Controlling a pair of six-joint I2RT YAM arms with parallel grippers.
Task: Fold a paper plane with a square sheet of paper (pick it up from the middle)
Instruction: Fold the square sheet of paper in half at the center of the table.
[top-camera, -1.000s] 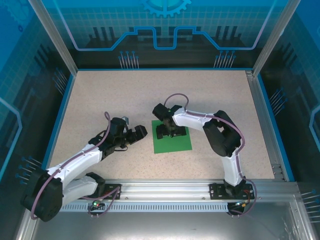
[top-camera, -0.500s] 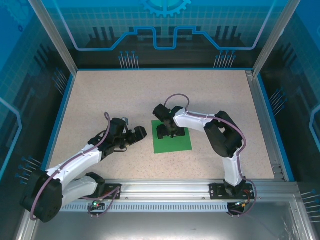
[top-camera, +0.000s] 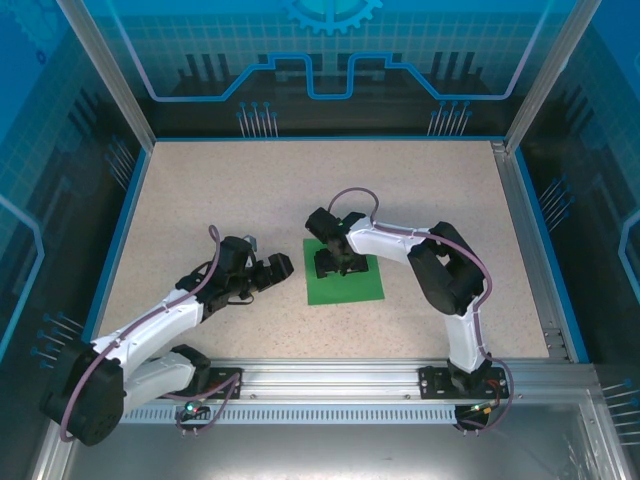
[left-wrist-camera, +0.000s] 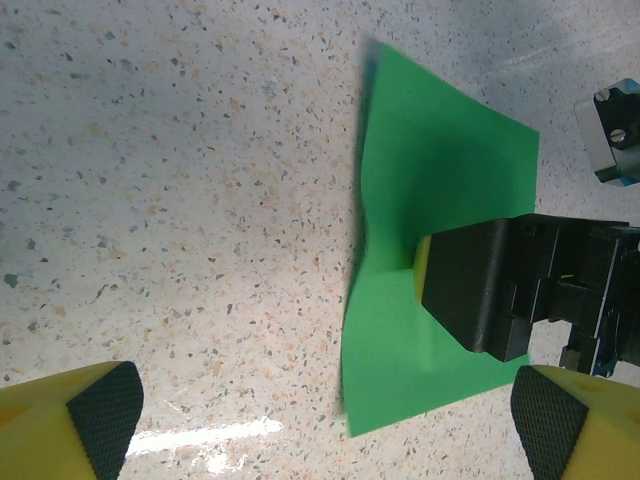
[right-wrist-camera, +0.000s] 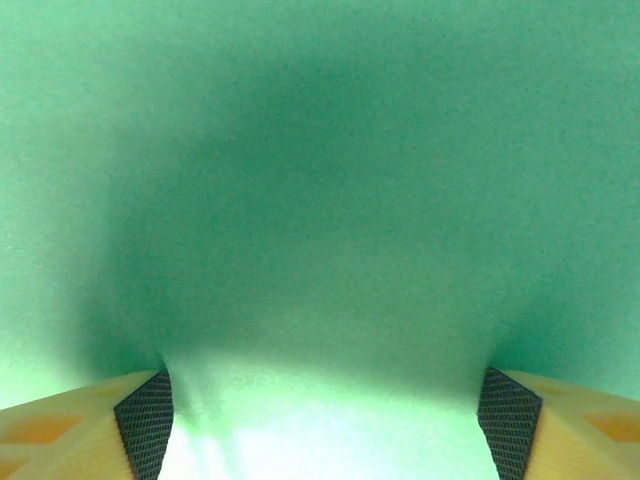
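Note:
The square sheet of paper (top-camera: 358, 287) is bright green and lies on the speckled table, just right of centre. My right gripper (top-camera: 335, 264) points down onto its middle. In the right wrist view the two pads press on the paper (right-wrist-camera: 320, 200), still wide apart, and the sheet bulges up between them; the right gripper (right-wrist-camera: 325, 412) is open. The left wrist view shows one black right finger (left-wrist-camera: 470, 290) on the sheet (left-wrist-camera: 440, 170), whose left edge bows up. My left gripper (top-camera: 280, 266) hangs open just left of the paper, and in its own view the left gripper (left-wrist-camera: 325, 415) holds nothing.
Bare speckled tabletop (top-camera: 220, 190) surrounds the sheet, bounded by a blue rim and metal frame posts (top-camera: 110, 80). The aluminium rail (top-camera: 330, 375) with both arm bases runs along the near edge.
The right gripper's fingers have drawn a little closer together on the paper. Both arms otherwise stay where they were, and the sheet has not shifted.

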